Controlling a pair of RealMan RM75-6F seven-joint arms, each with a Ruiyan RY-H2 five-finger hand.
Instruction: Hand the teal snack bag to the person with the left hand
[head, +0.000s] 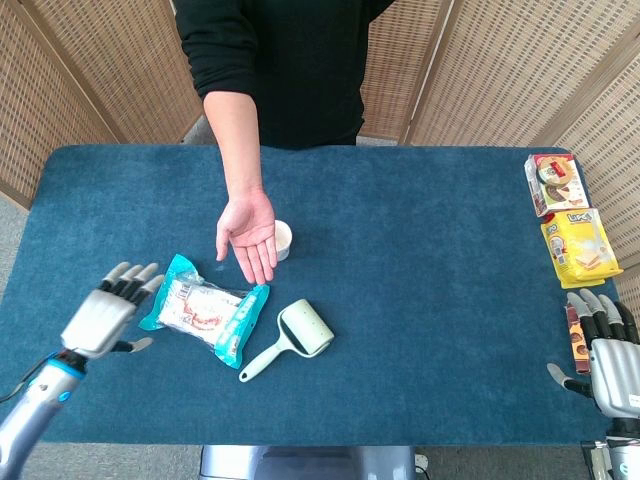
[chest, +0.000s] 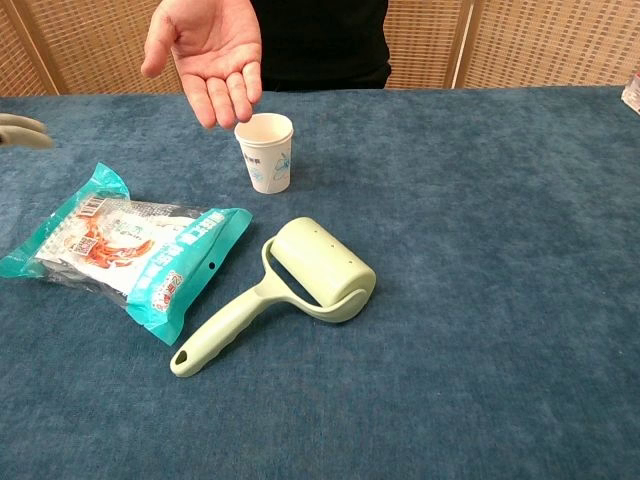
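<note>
Teal film, glossy and crinkled, makes up the snack bag (head: 204, 318), which lies flat on the blue table cloth (head: 420, 250) just to the left of the pale green lint roller (head: 290, 340), its right end nearly touching the roller's handle. It looks light and soft, puffed a little around loose contents, with flat sealed seams at both short ends; the film is likely slippery and will buckle under a pinch, and what is inside may well crush if squeezed hard. The best hold, as I judge it, is across the near left end or along a long edge, fingers above and thumb slid beneath, closing gently. The left hand (head: 108, 310) hovers just beyond the bag's left end, on the far side from the roller, fingers spread and holding nothing, not touching the bag. The right hand (head: 606, 348) hovers well to the right of the roller at the table's edge, fingers apart and empty. The person's open palm (head: 248, 232) waits beyond the roller, above the bag, beside a small paper cup (head: 281, 240).
</note>
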